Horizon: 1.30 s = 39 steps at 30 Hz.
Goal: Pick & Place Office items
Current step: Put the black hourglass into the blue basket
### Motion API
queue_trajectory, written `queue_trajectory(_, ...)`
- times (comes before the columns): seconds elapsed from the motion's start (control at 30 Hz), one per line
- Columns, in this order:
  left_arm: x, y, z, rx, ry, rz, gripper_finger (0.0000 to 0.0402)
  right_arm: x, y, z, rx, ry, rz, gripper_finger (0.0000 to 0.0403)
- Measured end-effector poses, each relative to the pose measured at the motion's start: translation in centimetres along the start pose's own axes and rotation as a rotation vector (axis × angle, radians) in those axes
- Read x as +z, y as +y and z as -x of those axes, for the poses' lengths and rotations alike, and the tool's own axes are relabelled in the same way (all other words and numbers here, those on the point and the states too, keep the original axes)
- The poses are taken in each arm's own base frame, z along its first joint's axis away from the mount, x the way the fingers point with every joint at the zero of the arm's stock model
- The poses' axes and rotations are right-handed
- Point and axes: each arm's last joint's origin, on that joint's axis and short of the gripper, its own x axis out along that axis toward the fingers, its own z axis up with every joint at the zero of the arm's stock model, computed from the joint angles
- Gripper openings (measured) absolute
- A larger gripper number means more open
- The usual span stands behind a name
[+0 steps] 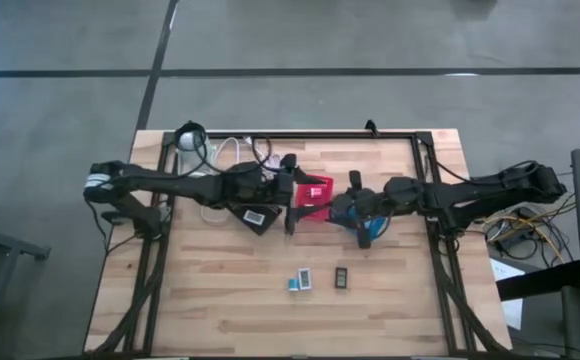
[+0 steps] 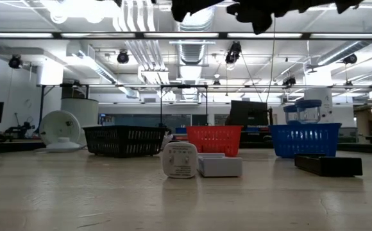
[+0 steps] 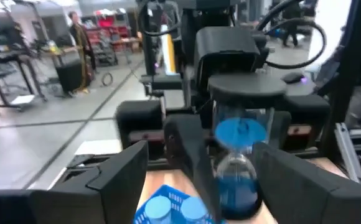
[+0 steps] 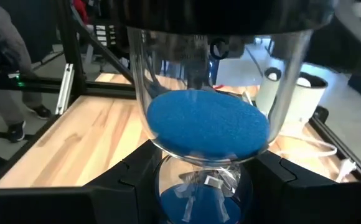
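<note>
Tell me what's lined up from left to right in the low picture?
White lamp → black bin → white round item → grey block → blue bin → black tray.

Hourglass (image 4: 199, 130) btwn right fingers (image 4: 137, 180)

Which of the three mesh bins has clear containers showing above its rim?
The blue bin, clear containers showing above its rim; the red bin and black bin have nothing showing above theirs.
</note>
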Motion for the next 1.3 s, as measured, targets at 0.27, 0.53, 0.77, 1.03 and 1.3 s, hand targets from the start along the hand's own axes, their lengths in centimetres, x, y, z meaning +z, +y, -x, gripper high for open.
queue_trajectory(0.27, 1.6, -0.1, -2.2, -0.084, 0.011, 0.004, 0.0296, 0.3, 0.0, -1.1, 0.001, 0.014, 0.018, 0.0166)
queue_trajectory(0.53, 1.2, 0.0, -2.7, -0.082, 0.032, 0.011, 0.0296, 0.6, 0.0, -0.6, -0.004, 0.000, 0.013, 0.0162)
queue_trajectory(0.77, 1.4, 0.4, -3.2, -0.078, 0.033, 0.005, 0.0296, 0.8, 0.0, -1.1, -0.005, 0.006, 0.006, 0.0167)
queue_trajectory(1.03, 1.3, 0.5, -3.7, -0.081, 0.040, -0.039, 0.0292, 0.9, 0.0, -2.0, -0.009, 0.021, 0.009, 0.0163)
queue_trajectory(1.3, 1.0, 0.5, -3.9, -0.084, 0.042, -0.069, 0.0254, 1.1, 0.0, -2.4, -0.009, 0.024, 0.011, 0.0162)
